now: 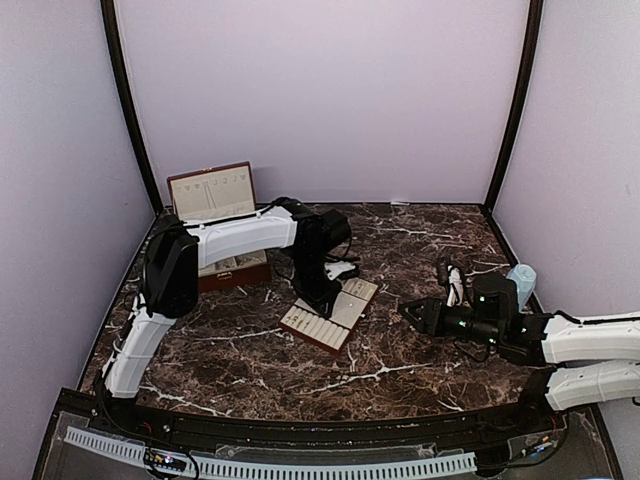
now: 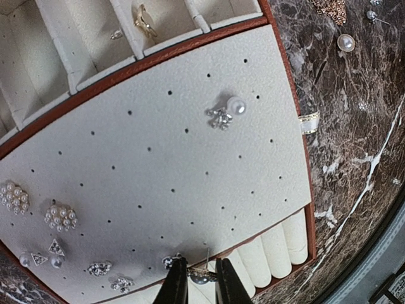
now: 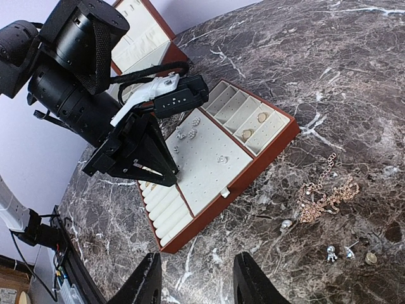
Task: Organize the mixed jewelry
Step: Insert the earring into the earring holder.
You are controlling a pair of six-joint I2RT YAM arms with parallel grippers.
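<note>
My left gripper (image 2: 197,282) is shut on a small silvery stud earring (image 2: 202,275) with its pin pointing up, at the near edge of the cream perforated pad (image 2: 164,158) of the reddish-brown tray (image 1: 330,318). Several pearl and crystal studs (image 2: 60,216) sit in the pad, and a pearl-and-crystal piece (image 2: 226,113) lies near its middle. A ring (image 2: 144,19) lies in a compartment. My right gripper (image 3: 197,278) is open and empty over bare table, short of the tray (image 3: 250,174). A gold chain pile (image 3: 326,196), a loose pearl (image 3: 286,223) and small studs (image 3: 329,253) lie on the marble.
An open reddish-brown box (image 1: 212,196) with cream lining stands at the back left. A pale blue container (image 1: 521,281) stands at the right edge behind my right arm. Cream ring rolls (image 2: 278,244) fill the tray's end. Lilac walls enclose the table.
</note>
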